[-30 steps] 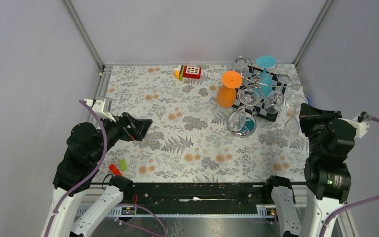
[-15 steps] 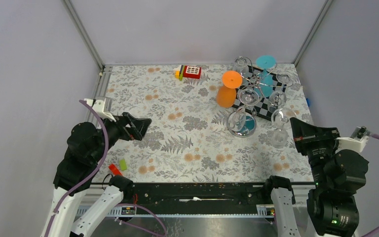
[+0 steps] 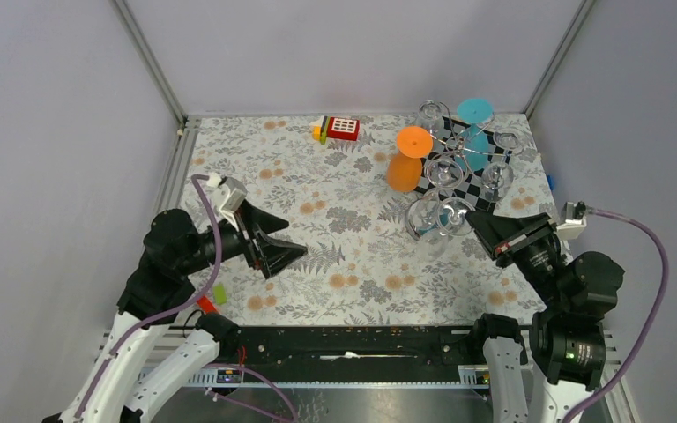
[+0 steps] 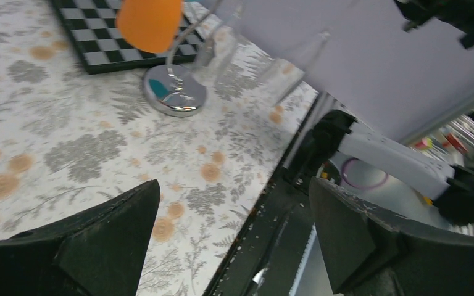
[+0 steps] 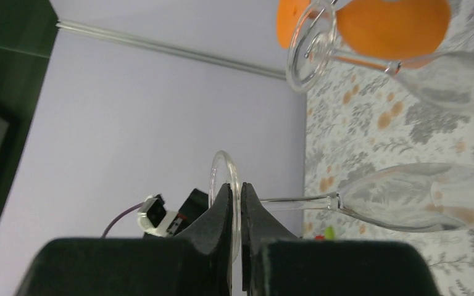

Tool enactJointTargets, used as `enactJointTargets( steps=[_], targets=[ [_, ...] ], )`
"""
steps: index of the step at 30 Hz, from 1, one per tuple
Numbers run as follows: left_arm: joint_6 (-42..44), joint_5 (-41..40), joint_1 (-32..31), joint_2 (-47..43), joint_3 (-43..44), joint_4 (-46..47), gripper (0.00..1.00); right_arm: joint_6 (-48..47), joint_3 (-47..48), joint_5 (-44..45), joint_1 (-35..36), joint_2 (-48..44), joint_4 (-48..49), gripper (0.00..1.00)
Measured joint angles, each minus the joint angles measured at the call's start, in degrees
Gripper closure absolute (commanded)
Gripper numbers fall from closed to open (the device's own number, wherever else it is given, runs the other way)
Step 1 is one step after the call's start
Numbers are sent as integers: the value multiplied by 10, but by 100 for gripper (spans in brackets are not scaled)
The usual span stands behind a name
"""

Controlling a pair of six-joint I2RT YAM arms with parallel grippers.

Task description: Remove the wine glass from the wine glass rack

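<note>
Cloth (image 3: 335, 176) grey/orange floral; board (image 3: 476, 196) blk/wht checks; rack (image 4: 176, 98) silver.

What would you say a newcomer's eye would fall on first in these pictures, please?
Probably the clear wine glass, held by its foot in the shut right gripper at the table's right side. Next come the orange wine glass and the teal wine glass, hanging upside down on the chrome wine glass rack at the far right. The left gripper hangs wide open and empty over the flowered tablecloth.
</note>
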Motion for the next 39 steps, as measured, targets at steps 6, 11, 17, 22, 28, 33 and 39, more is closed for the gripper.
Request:
enactJointTargets(
  steps=[6, 11, 17, 22, 28, 33, 39],
  targets=[
    [-5, 19, -88, 12, -26, 73, 2, 81, -34, -49, 0, -12, 61, 100],
    [-4, -6, -181, 62, -26, 128, 3, 124, -34, -63, 0, -23, 85, 100],
    [6, -54, -265, 149, 2, 176, 5, 184, -57, -90, 0, -23, 143, 100],
    [23, -76, -298, 222, 56, 235, 7, 208, -68, -116, 0, -14, 155, 100],
    [35, -73, -335, 311, 113, 315, 10, 236, -84, -141, 5, -14, 188, 100],
    [24, -63, -359, 364, 118, 363, 16, 255, -87, -149, 17, -14, 213, 100],
    [16, -34, -369, 411, 145, 389, 32, 268, -88, -160, 31, -14, 228, 100]
  ],
)
